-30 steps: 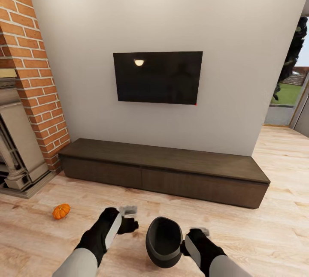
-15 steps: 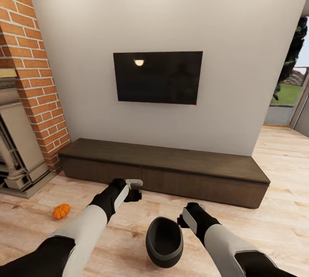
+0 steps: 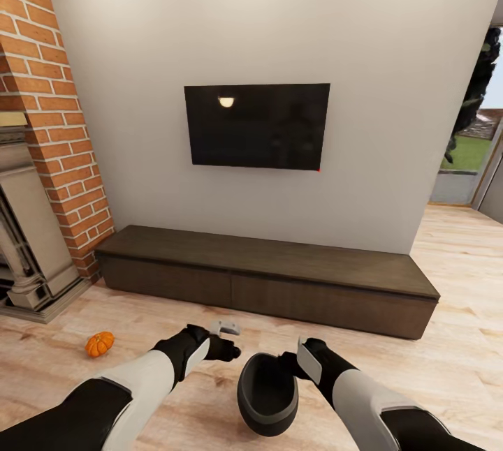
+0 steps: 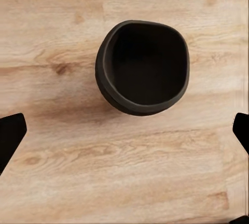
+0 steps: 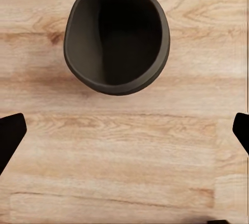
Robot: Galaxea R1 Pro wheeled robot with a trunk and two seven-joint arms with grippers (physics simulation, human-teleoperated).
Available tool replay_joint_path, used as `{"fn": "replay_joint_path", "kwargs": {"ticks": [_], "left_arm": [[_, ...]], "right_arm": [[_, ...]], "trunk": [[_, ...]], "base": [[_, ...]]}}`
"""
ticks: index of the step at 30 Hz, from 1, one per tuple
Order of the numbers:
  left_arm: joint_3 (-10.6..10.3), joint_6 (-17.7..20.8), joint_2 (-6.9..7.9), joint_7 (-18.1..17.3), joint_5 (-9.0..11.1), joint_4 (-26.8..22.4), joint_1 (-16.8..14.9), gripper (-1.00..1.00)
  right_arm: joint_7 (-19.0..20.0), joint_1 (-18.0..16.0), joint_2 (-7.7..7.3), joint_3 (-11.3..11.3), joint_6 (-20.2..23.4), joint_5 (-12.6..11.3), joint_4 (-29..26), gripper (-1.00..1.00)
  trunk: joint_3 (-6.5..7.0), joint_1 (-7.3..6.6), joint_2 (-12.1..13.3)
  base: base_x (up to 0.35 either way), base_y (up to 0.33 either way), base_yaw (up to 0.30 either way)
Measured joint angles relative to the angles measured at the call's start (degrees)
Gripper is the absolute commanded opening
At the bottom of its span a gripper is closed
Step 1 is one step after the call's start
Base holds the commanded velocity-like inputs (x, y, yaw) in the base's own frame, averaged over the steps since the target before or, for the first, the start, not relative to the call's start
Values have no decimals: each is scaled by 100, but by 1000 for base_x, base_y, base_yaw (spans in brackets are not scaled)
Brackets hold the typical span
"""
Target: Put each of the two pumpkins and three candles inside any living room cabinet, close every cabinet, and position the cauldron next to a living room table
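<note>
A dark, empty cauldron (image 3: 267,392) stands upright on the wooden floor right in front of me, also seen from above as the cauldron (image 4: 142,68) and the cauldron (image 5: 117,39). My left gripper (image 3: 229,346) hovers just left of its far rim. My right gripper (image 3: 290,365) hangs at its right rim. In both wrist views the fingertips (image 4: 10,136) and fingertips (image 5: 10,133) sit wide apart at the frame edges, open and holding nothing. One orange pumpkin (image 3: 100,344) lies on the floor at the left. The long dark cabinet (image 3: 265,285) along the wall has its fronts shut. The candles and the table are out of view.
A brick chimney with a grey stone fireplace (image 3: 28,241) stands at the left, its hearth close to the pumpkin. A black TV (image 3: 257,126) hangs above the cabinet. A glass door (image 3: 475,158) opens at the far right. Bare floor surrounds the cauldron.
The left arm, raised toward the cabinet half a second ago, has dropped back near the cauldron's rim. The right gripper has shifted left to the cauldron's right rim. The cauldron and pumpkin have not moved.
</note>
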Motion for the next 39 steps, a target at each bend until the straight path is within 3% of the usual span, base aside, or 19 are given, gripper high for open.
{"fn": "replay_joint_path", "kwargs": {"ticks": [6,12,21,39], "left_arm": [[-8,-287,0,-235,-34,98,0,100],[-17,-387,0,-234,-65,129,-1,100],[-23,-411,0,-192,-10,149,-1,100],[-12,-420,0,-189,-31,300,-1,100]], "right_arm": [[-101,0,0,12,-423,-6,243,100],[-555,0,0,55,-510,64,344,100],[-685,0,0,40,-198,507,355,100],[-482,0,0,34,-235,546,355,100]], "trunk": [[0,0,0],[0,0,0],[-161,197,-360],[-484,593,-1082]], "base": [[0,0,0],[0,0,0],[0,0,0],[0,0,0]]}}
